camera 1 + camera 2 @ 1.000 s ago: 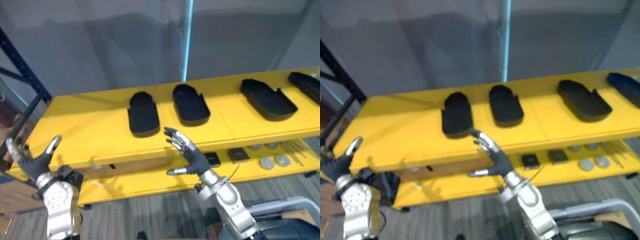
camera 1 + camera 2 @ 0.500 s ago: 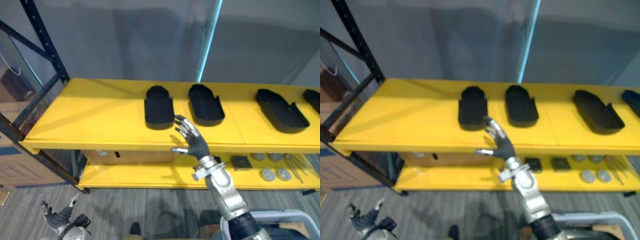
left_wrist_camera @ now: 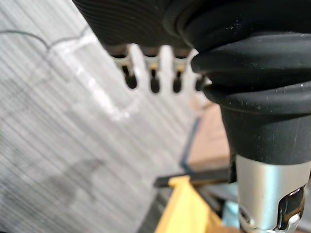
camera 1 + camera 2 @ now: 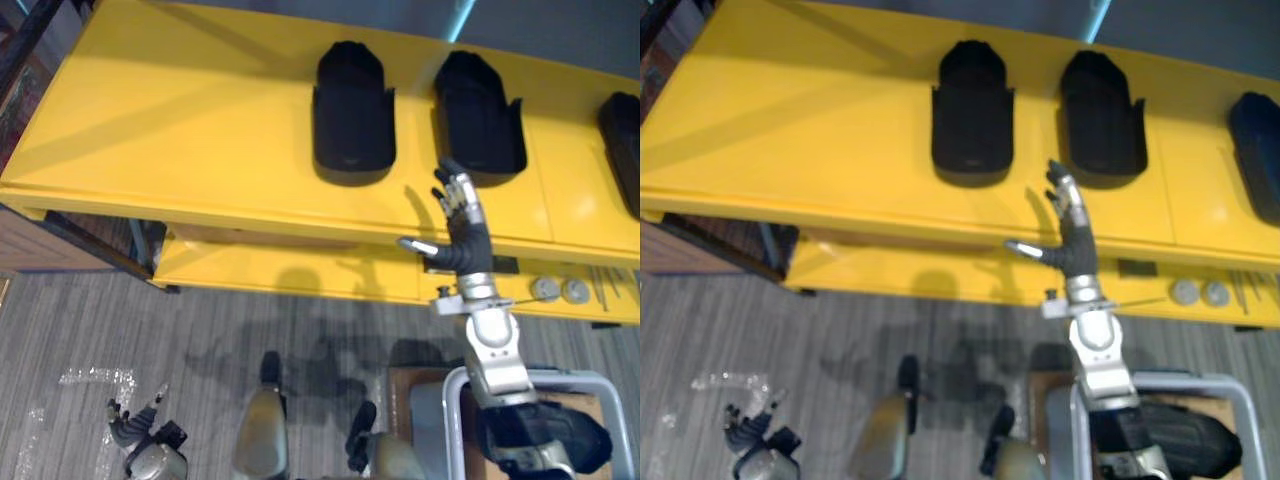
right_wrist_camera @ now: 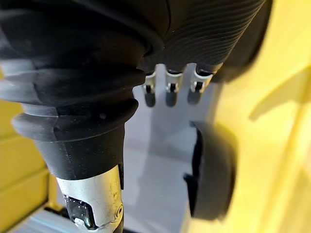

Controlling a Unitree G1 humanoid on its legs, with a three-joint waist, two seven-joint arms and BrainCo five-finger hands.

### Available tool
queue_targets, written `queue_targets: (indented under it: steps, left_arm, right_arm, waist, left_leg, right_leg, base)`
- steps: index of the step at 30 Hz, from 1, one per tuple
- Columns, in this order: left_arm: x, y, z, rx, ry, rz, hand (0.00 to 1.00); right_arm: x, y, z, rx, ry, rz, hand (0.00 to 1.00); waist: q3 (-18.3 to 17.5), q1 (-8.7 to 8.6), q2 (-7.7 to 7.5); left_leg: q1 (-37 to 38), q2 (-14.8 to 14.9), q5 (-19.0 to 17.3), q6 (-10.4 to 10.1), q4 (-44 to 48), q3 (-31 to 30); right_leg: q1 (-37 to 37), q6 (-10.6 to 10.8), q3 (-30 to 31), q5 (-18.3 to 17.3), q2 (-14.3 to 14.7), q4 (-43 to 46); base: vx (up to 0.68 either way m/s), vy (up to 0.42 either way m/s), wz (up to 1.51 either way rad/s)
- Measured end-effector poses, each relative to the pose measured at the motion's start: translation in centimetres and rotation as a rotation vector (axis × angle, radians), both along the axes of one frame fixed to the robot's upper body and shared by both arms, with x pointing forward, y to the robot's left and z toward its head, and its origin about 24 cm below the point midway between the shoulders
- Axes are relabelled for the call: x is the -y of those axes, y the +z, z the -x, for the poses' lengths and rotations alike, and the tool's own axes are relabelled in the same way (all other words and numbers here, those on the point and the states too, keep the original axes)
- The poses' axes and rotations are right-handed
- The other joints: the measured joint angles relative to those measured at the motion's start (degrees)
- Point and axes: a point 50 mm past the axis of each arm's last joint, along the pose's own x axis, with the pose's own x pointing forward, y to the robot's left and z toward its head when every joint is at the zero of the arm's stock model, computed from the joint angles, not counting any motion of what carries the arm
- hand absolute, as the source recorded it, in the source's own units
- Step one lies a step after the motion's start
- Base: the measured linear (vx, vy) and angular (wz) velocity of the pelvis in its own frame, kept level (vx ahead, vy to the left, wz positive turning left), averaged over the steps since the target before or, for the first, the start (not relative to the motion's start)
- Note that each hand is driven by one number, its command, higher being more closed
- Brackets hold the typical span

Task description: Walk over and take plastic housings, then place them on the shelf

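Three black plastic housings lie open side up on the yellow top shelf (image 4: 170, 110): one in the middle (image 4: 350, 112), one to its right (image 4: 478, 125), a third cut off by the right edge (image 4: 1254, 150). My right hand (image 4: 457, 228) is raised open in front of the shelf's front edge, just below the second housing, holding nothing. In the right wrist view its straight fingers (image 5: 167, 91) point past a housing (image 5: 210, 177). My left hand (image 4: 134, 430) hangs low over the floor at the lower left, open and empty.
A lower yellow shelf (image 4: 300, 275) carries round metal discs (image 4: 560, 290) and a dark square part (image 4: 504, 265). A brown cardboard box (image 4: 35, 245) stands at the left under the shelf. A grey plastic bin (image 4: 455, 400) stands close at the lower right. Grey floor lies below.
The camera has tipped down and closed in, so the shelf looks bigger. My right hand still stands open by the shelf's front edge. My left hand has dropped low.
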Motion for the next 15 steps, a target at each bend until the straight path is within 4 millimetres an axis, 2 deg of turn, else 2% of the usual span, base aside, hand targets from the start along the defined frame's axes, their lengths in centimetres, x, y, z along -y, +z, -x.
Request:
queue_targets:
  steps: [3,8,12,15]
  left_arm:
    - [0.4,-0.5,0.4,-0.027,-0.03,0.01,0.0]
    - [1.3,-0.7,0.0,-0.035,-0.091,0.017,0.0]
    - [2.1,-1.1,-0.2,-0.062,-0.157,0.014,0.0]
    - [2.4,-1.2,-0.3,-0.063,-0.175,0.014,0.0]
  right_arm:
    - [-0.1,0.5,0.2,0.032,-0.016,0.031,0.0]
    - [0.1,1.0,0.4,0.083,-0.113,0.033,0.0]
    - [-0.2,2.5,0.7,0.161,-0.139,0.013,0.0]
    - [-0.5,3.3,0.1,0.168,-0.131,-0.001,0.0]
  waist:
    - [0.22,-0.25,0.39]
    - [0.49,-0.39,0.84]
    - [0.76,-0.54,1.41]
    - [0.91,-0.45,1.69]
  left_leg:
    - [0.8,0.57,-0.91,-0.01,0.56,0.69]
    - [1.46,1.15,-0.72,-0.42,0.24,0.94]
    - [2.21,1.15,-0.22,-0.56,-1.2,0.95]
    - [2.81,1.07,0.8,-0.77,-3.04,0.81]
  right_leg:
    - [0.27,-0.17,1.09,-0.93,0.22,0.73]
    - [0.36,-0.28,1.47,-1.0,0.67,1.03]
    - [0.27,-0.32,1.48,-1.08,0.65,1.41]
    - [-0.03,-0.68,1.36,-1.8,0.63,1.81]
  base:
    - [0.02,-0.01,-0.13]
    - [0.01,-0.013,-0.05]
    - [0.0,0.0,0.0]
    - [0.0,-0.006,0.03]
